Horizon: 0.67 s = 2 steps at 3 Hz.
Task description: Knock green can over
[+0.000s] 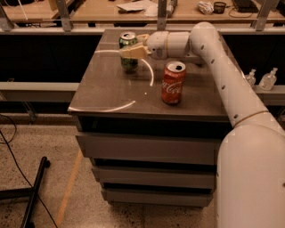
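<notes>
The green can (128, 60) stands upright at the back left of the brown cabinet top (116, 91), its silver top showing. My gripper (130, 45) reaches in from the right and is closed on the can. One pale finger (132, 52) lies across the can's front at mid-height. The other finger (142, 38) is beside the can's upper right rim. My white arm (213, 58) stretches over the right side of the top.
A red Coca-Cola can (173, 82) stands upright in front of my arm, right of centre. Two small clear bottles (269, 79) stand on a ledge to the right. A desk with papers (133, 6) runs behind. A black stand leg (33, 191) lies on the floor.
</notes>
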Available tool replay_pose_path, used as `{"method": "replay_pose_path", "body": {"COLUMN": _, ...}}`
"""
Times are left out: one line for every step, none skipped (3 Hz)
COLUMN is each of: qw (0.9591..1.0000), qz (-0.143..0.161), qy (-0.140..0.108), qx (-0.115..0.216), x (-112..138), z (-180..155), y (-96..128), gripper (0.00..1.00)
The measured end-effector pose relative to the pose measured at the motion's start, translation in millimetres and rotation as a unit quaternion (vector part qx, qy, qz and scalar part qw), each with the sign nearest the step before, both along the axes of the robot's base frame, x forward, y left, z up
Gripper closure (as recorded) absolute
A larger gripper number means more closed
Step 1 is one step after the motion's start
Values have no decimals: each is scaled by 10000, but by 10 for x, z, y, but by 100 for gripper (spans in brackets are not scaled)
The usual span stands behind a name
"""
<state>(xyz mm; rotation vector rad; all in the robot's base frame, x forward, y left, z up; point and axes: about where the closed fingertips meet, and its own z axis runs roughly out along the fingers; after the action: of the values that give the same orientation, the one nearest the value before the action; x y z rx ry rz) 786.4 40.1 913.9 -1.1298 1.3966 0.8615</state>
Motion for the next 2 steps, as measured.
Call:
{"method": "replay_pose_path", "body": {"qw": 9987, "qz": -96, "qy": -67, "qx": -488, "x": -79, "z": 106, "y": -167, "gripper": 100}}
{"method": "replay_pose_path", "body": {"qw": 9927, "qz": -283, "qy": -39, "qx": -1168, "x": -163, "z": 163, "y": -447, "gripper": 100}}
